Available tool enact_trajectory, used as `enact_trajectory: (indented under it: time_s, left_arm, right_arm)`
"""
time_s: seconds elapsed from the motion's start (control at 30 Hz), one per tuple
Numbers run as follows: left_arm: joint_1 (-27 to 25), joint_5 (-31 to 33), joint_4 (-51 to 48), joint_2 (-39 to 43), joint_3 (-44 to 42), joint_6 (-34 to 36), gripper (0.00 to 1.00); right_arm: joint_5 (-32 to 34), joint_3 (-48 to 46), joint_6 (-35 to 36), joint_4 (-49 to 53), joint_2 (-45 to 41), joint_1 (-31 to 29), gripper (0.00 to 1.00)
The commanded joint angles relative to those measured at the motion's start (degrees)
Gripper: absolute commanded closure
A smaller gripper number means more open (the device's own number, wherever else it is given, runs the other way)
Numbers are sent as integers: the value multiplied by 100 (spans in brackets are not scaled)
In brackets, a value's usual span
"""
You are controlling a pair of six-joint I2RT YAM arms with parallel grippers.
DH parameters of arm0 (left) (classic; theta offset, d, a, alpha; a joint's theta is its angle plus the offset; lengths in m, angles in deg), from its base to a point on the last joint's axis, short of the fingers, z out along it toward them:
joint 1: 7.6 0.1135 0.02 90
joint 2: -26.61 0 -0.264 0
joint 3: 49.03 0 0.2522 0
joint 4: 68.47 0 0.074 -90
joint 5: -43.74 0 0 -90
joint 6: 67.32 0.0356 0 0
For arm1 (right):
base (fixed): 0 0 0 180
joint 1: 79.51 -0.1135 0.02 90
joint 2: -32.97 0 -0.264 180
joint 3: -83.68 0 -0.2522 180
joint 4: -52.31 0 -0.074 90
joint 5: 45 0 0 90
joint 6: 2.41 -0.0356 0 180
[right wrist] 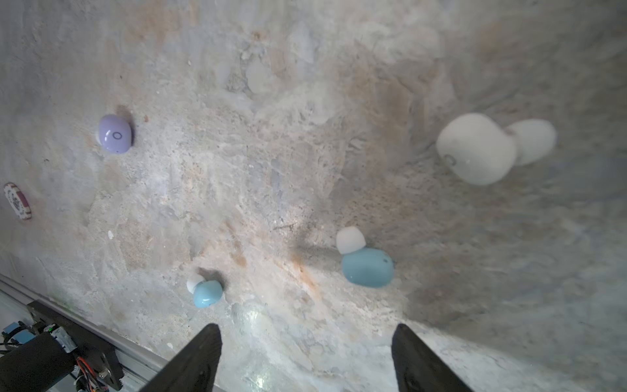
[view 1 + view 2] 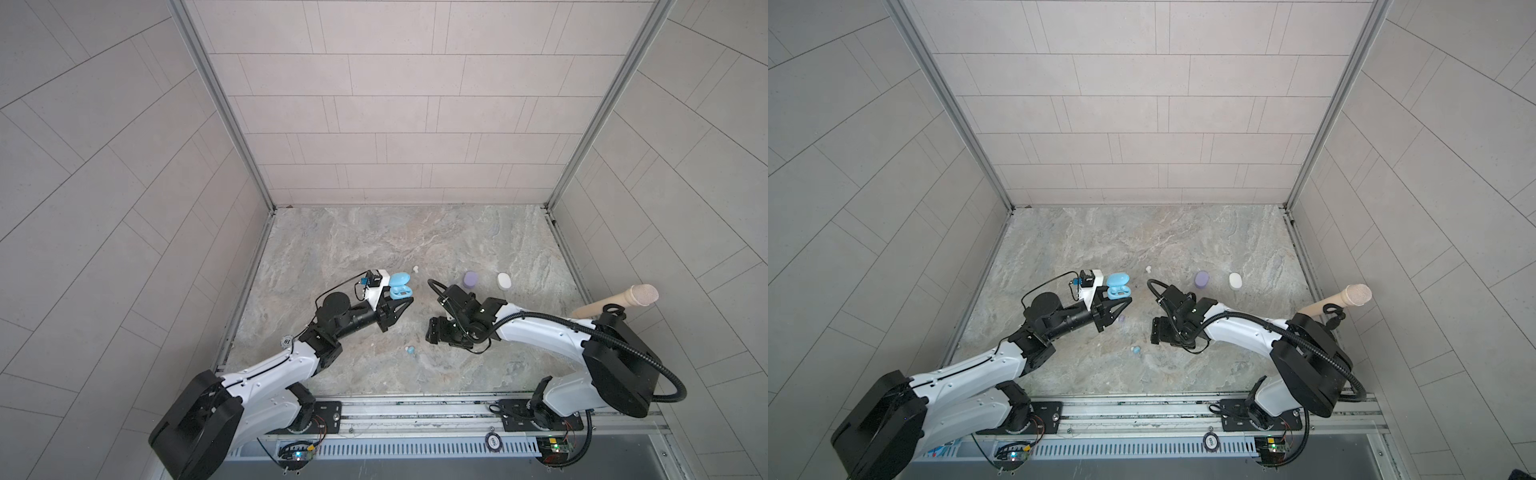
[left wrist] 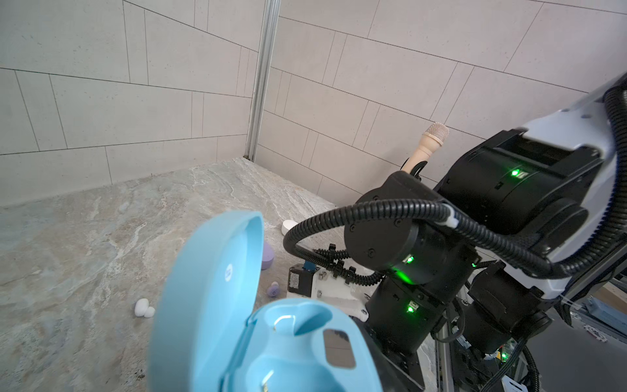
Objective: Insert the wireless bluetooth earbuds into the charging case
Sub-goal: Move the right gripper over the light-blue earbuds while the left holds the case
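Observation:
My left gripper (image 2: 400, 297) is shut on the light blue charging case (image 2: 400, 286) (image 3: 298, 342), held above the table with its lid open and both wells empty. My right gripper (image 1: 307, 331) is open and points down over the table. Just ahead of its fingertips lie two light blue earbuds (image 1: 368, 268) (image 1: 207, 293). One shows as a small blue spot in both top views (image 2: 410, 350) (image 2: 1136, 350). A white earbud (image 1: 475, 149) and a lilac earbud (image 1: 115, 134) lie further off. Another white earbud (image 2: 415, 269) (image 3: 142, 308) lies behind the case.
A closed lilac case (image 2: 470, 279) and a closed white case (image 2: 503, 280) stand at the back right. A beige microphone (image 2: 623, 299) leans by the right wall. A poker chip (image 1: 17, 200) lies near the front rail. Another lilac earbud (image 3: 273, 289) lies beside my right wrist.

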Motion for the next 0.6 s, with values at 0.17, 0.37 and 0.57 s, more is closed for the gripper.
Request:
enact_trajectory:
  time_s: [0.17,0.37,0.57]
  left_arm:
    - [33,37,-83,153,84,124,100]
    - [36,51,-83,137,60,141,100]
    - [32,34,-67,110,64,133,100]
  right_arm:
    - [228,48,-166,-280,384,102,19]
    - [281,143,-84,-230,457,183,19]
    - [327,158,-29,-132,542,185,20]
